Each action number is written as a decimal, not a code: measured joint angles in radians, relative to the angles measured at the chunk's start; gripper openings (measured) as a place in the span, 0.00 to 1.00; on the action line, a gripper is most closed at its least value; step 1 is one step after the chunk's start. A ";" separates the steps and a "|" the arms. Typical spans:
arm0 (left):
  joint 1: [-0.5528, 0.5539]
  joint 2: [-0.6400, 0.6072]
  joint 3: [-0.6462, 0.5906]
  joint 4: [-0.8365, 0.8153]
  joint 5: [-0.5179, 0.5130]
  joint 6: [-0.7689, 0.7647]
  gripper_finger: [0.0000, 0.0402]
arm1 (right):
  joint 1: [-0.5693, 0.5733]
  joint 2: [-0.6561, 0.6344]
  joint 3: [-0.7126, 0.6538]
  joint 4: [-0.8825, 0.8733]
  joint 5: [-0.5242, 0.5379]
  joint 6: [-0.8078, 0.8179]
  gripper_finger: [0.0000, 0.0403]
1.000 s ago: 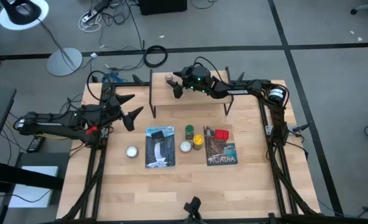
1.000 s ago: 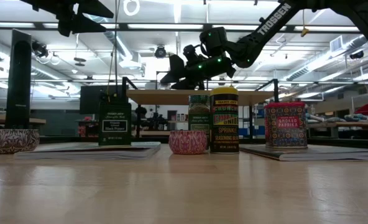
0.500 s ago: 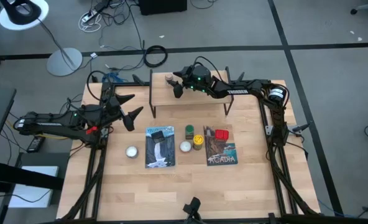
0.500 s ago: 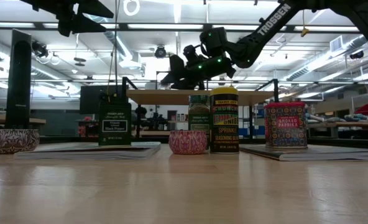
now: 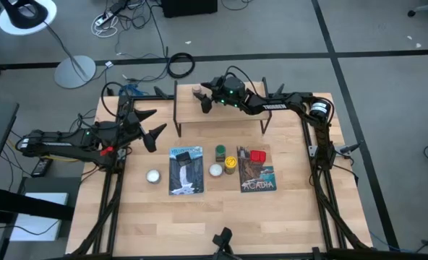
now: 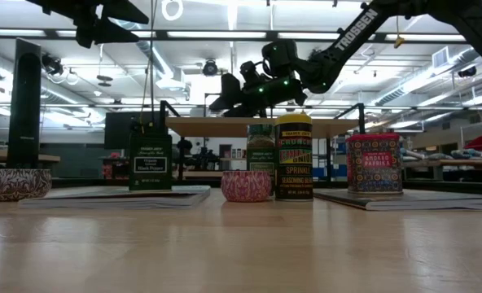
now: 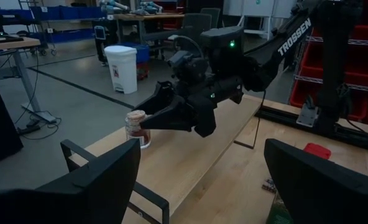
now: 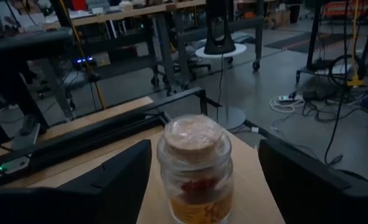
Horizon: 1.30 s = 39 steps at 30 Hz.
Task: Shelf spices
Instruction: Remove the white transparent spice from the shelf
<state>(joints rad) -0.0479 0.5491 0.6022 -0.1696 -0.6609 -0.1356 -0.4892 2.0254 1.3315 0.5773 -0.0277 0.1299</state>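
Note:
The tiny brown jar (image 8: 195,163) stands on its base at the left end of the shelf (image 5: 225,110). My right gripper (image 5: 204,100) reaches level over the shelf board, open. Its fingers (image 8: 119,180) stand on either side of the jar with a gap showing on both sides. On the table in front of the shelf stand the green jar (image 5: 220,152), the yellow-capped jar (image 5: 230,164), the red tin (image 5: 257,156) and the dark square tin (image 5: 186,152); each tin stands on a book. My left gripper (image 5: 150,124) waits open, raised over the table's left part.
Two flat picture books (image 5: 185,172) (image 5: 257,177) lie in front of the shelf. Two small round candle tins rest on the table, one between them and one to the left of both. The shelf's thin black legs (image 5: 176,121) stand at its ends. Bare wood lies toward the near edge.

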 joint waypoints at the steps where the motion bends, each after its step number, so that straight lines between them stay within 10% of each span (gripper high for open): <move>1: 0.000 0.000 0.000 0.000 0.000 0.000 0.87 | 0.000 0.000 0.000 -0.001 0.000 0.000 0.72; 15: 0.000 0.000 0.000 0.016 0.000 0.000 0.87 | 0.000 0.000 0.000 -0.012 -0.020 -0.012 0.68; 39: 0.000 0.000 0.000 0.014 0.000 0.000 0.87 | 0.017 0.001 0.000 -0.010 -0.019 -0.029 0.15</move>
<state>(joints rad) -0.0475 0.5495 0.6022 -0.1551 -0.6609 -0.1356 -0.4724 2.0266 1.3312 0.5674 -0.0471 0.1007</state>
